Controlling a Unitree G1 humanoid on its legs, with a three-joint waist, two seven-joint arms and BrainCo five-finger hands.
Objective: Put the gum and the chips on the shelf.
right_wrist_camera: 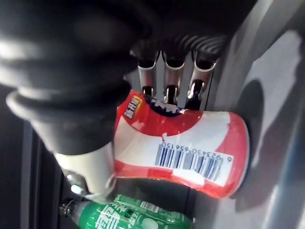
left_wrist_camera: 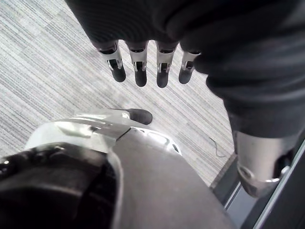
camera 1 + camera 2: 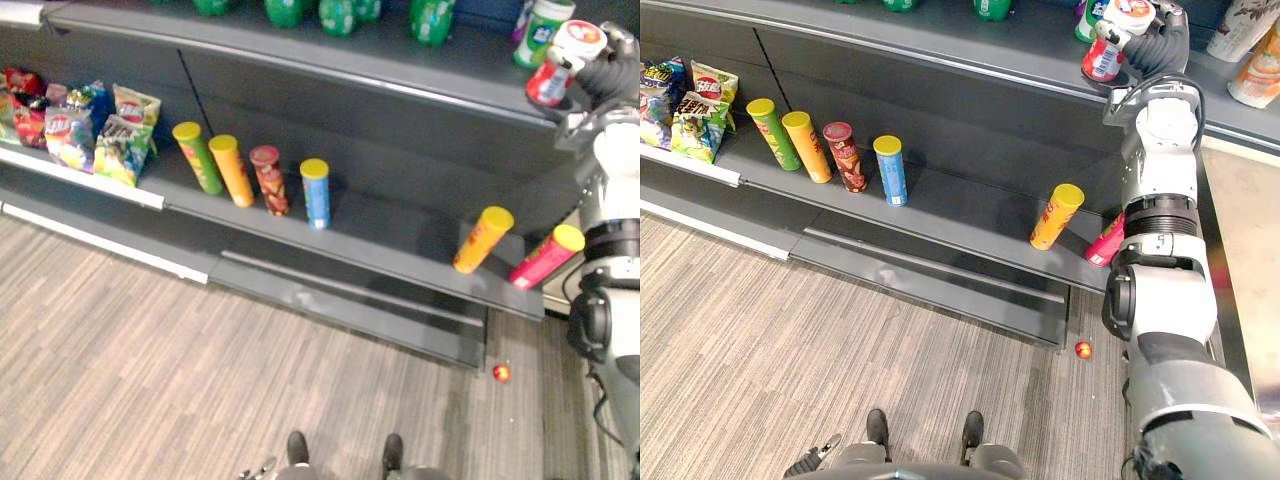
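Fingers [image 1: 168,78] round red gum tub [image 1: 190,148]

Reaching high: the robot's right arm [image 3: 1162,190] extends upward and forward at full stretch, wrist above elbow. Its right hand [image 3: 1155,45] has fingers [image 1: 170,88] and thumb curled round a tilted gum tub [image 1: 190,148]. The left hand [image 2: 140,71] hangs low, fingers straight and pointing floorward, thumb held apart, holding nothing.
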